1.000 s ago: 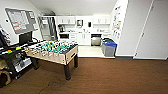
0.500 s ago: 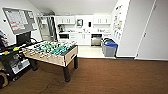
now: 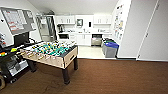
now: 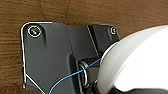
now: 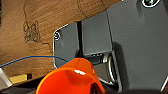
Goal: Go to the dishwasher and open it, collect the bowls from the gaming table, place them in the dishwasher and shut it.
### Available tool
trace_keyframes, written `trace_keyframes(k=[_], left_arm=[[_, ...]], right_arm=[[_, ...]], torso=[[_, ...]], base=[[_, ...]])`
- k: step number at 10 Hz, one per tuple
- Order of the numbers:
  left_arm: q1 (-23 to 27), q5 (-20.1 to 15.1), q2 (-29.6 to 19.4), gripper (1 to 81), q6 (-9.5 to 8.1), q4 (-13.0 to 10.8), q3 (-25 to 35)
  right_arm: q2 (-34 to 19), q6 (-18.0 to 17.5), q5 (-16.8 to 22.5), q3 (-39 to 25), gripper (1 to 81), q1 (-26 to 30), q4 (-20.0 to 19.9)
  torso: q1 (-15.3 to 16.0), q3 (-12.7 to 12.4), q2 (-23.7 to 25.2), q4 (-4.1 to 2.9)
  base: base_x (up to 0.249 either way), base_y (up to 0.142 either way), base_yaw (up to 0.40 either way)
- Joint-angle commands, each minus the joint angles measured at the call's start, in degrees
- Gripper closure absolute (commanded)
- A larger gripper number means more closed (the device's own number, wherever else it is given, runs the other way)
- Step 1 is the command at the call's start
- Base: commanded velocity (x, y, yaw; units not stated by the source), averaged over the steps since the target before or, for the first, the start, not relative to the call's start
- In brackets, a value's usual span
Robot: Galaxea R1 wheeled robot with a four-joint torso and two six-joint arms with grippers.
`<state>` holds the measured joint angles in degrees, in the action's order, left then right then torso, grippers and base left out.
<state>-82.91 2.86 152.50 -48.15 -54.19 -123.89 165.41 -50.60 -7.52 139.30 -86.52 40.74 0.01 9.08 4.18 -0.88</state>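
Brown floor point(image 3: 107, 77) ahead of me, and the gaming table point(image 3: 51, 53) stands to my left with its green field, rods and wooden sides. Past it the kitchenette opens up, white cabinets point(image 3: 83, 38) along the back wall; the steel-fronted panel under the counter looks like the dishwasher point(image 3: 96, 39), though from here it's too blurred to swear to. Blue-lidded bins point(image 3: 110, 48) sit just to its right. At my left wrist a white bowl point(image 4: 140, 62) looms large and close; at my right wrist an orange bowl point(image 5: 71, 78) does the same. Both ride right by my wrists, but whether my jaws are clenched on them I cannot tell.
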Motion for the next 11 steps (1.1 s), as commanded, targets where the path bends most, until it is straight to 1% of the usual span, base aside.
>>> trace_keyframes(k=[1, 2, 5, 6, 7, 8, 11], left_arm=[[2.62, -0.14, -1.23, 81.1, 0.08, -0.57, 1.11], [2.62, -0.14, -1.23, 81.1, 0.08, -0.57, 1.11], [2.62, -0.05, -1.67, 81.1, 0.08, -0.48, 0.84], [2.62, 0.91, -2.72, 81.1, 0.08, -0.22, 0.76], [2.53, 3.02, -4.13, 81.1, -0.1, 0.05, 0.76], [2.53, 3.64, -5.27, 81.1, -0.27, 0.13, 0.76], [2.35, 3.55, -5.1, 81.1, -0.19, -0.04, -0.11]], right_arm=[[-0.15, 0.07, 1.46, -0.36, 81.1, 2.53, 0.83], [-0.15, 0.07, 1.46, -0.36, 81.1, 2.53, 0.92], [-0.41, 0.07, 1.46, 0.08, 81.1, 2.44, 0.92], [-1.02, 0.15, 1.37, 0.7, 81.1, 2.0, 0.83], [-1.9, 0.15, 1.37, 0.79, 81.1, 1.56, 0.92], [-2.61, 0.33, 1.37, 0.79, 81.1, 1.3, 0.92], [-1.99, 0.24, 1.55, 2.28, 81.1, 1.21, 2.85]], torso=[[0.0, 0.0, 0.0, 0.0], [0.0, 0.0, 0.0, 0.0], [0.0, 0.0, 0.0, 0.0], [0.02, 0.0, 0.0, 0.0], [0.02, 0.0, 0.0, 0.0], [0.02, 0.0, 0.0, 0.0], [0.02, 0.0, 0.0, 0.0]], base=[[0.144, 0.0, 0.0], [0.145, 0.0, 0.0], [0.145, -0.063, 0.0], [0.142, -0.063, 0.0], [0.142, -0.063, 0.0], [0.143, -0.064, 0.0], [0.134, -0.072, 0.0]])
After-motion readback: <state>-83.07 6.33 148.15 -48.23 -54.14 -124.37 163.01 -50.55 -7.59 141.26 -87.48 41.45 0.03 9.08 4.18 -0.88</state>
